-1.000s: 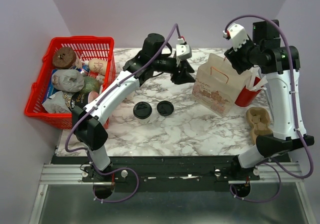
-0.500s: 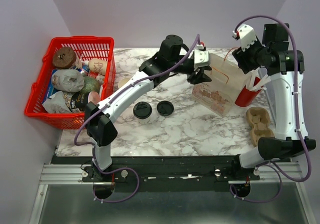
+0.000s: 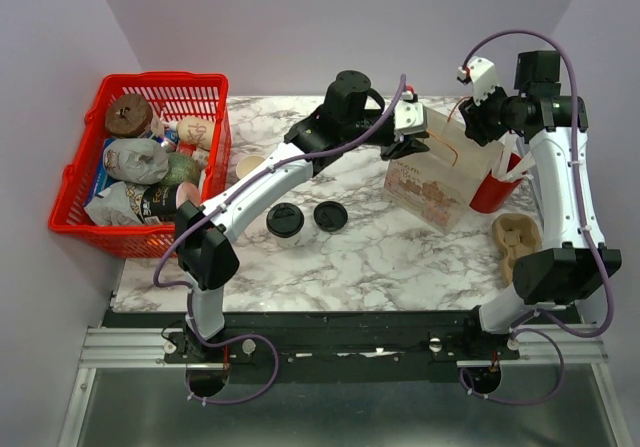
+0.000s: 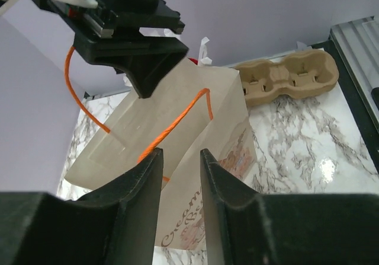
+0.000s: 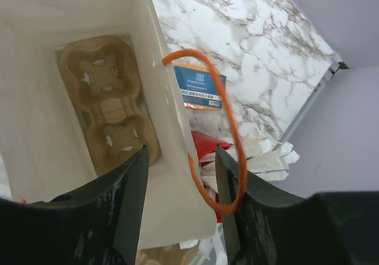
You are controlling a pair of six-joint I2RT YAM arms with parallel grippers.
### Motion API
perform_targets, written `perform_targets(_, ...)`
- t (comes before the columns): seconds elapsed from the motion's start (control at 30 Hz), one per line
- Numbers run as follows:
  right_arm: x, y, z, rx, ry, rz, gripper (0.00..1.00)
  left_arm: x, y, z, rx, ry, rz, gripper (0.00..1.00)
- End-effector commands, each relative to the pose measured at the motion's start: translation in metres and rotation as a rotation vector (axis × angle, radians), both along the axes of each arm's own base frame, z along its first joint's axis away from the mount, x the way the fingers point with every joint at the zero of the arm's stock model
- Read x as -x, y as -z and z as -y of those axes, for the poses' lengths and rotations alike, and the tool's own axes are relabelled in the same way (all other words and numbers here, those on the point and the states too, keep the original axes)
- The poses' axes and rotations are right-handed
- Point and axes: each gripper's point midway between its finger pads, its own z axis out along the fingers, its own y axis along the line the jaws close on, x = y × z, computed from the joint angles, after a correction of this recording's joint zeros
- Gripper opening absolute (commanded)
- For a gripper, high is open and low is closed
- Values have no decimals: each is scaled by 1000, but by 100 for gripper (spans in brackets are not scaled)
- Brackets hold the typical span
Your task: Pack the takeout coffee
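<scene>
The takeout coffee (image 3: 285, 221), a small whitish cup with a black lid, stands on the marble table (image 3: 380, 252), left of the middle. A loose flat black lid (image 3: 330, 215) lies beside it. My left gripper (image 3: 410, 145) (image 4: 180, 157) is at the left rim of the open paper bag (image 3: 435, 182) (image 4: 195, 128), jaws slightly apart and empty. My right gripper (image 3: 478, 117) (image 5: 180, 158) is open, straddling the bag's far wall (image 5: 160, 99), its orange handle (image 5: 228, 128) by the right finger. A cardboard cup carrier (image 5: 109, 99) lies inside the bag.
A red basket (image 3: 80, 182) of groceries stands at the left. A tan paper cup (image 3: 248, 165) sits next to it. A red holder with napkins (image 3: 500, 187) (image 5: 207, 143) stands to the right of the bag. A second cardboard carrier (image 3: 517, 242) (image 4: 290, 78) lies at the right edge.
My left arm has swung right, from mid-table to the bag's left rim. My right gripper has shifted along the bag's far rim, and the bag mouth stands wider. The coffee has not moved.
</scene>
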Motion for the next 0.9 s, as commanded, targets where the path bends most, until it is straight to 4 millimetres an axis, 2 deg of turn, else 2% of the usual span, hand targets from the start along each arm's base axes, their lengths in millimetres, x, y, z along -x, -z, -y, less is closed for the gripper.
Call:
perform_targets(0.0,-4,5,-10,-30,-65,-9,45,21,0,-6,-17,80,34,35)
perform_targets(0.03,-2,3,-12,-33,-77,-7,35,28,2,-13,-31,83,26,36)
perform_targets(0.07,0,2,-16,-48,-94,-4,31,31,5,-17,-43,82,25,36)
perform_targets(0.13,5,-2,-21,-63,-119,4,19,42,11,-33,-76,67,30,47)
perform_targets(0.2,15,-9,-30,-72,-155,21,13,45,16,-47,-98,37,30,54)
perform_targets(0.23,19,-7,-33,-74,-171,11,11,53,20,-60,-111,22,26,55)
perform_targets(0.3,35,-10,-48,-61,-237,21,9,54,23,-82,-119,-16,11,56)
perform_targets(0.37,49,0,-64,-42,-290,1,8,63,24,-107,-110,-58,-25,57)
perform_targets(0.4,61,-4,-70,-34,-314,20,8,63,25,-117,-104,-78,-29,59)
perform_targets(0.43,68,-2,-75,-31,-336,18,7,64,29,-134,-104,-116,-32,59)
perform_targets(0.47,80,11,-87,-26,-381,-16,7,63,33,-142,-107,-145,-33,60)
perform_targets(0.53,99,11,-97,-31,-429,-12,7,59,44,-159,-118,-205,-53,62)
perform_targets(0.6,120,21,-111,-46,-490,-51,7,53,49,-169,-124,-251,-96,63)
perform_targets(0.67,140,20,-119,-66,-552,-52,7,44,51,-177,-117,-292,-126,63)
perform_targets(0.7,147,25,-121,-69,-576,-66,7,42,51,-179,-110,-310,-147,63)
perform_targets(0.87,181,25,-133,-99,-702,-76,7,28,51,-181,-74,-358,-155,63)
